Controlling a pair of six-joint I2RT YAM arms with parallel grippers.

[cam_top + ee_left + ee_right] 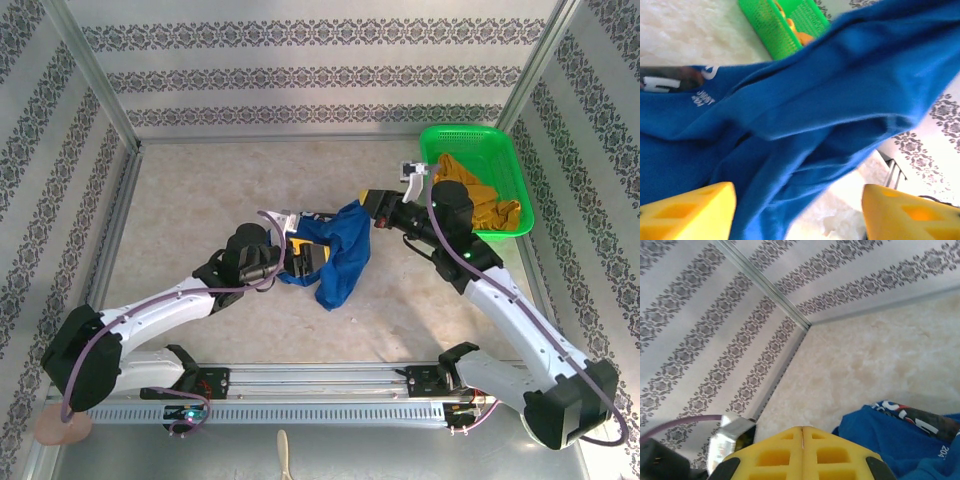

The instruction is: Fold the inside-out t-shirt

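The royal-blue t-shirt (pixel 338 258) lies bunched in the middle of the table, with a printed neck label (pixel 702 97) showing. My left gripper (pixel 303 254) sits over the shirt's middle. In the left wrist view its yellow fingers (pixel 700 210) are wide apart and the left gripper (pixel 797 202) is open, with blue cloth (pixel 805 115) hanging across in front of it and partly between the fingers. My right gripper (pixel 368 207) is at the shirt's upper right corner. Its yellow fingers (pixel 785 455) are pressed together with no cloth seen between them, and the shirt (pixel 900 440) lies just to their right.
A green basket (pixel 440 135) at the back right holds a mustard yellow-orange garment (pixel 480 200). Patterned walls with metal rails enclose the table (pixel 200 200) on three sides. The arms' base rail (pixel 320 385) runs along the near edge.
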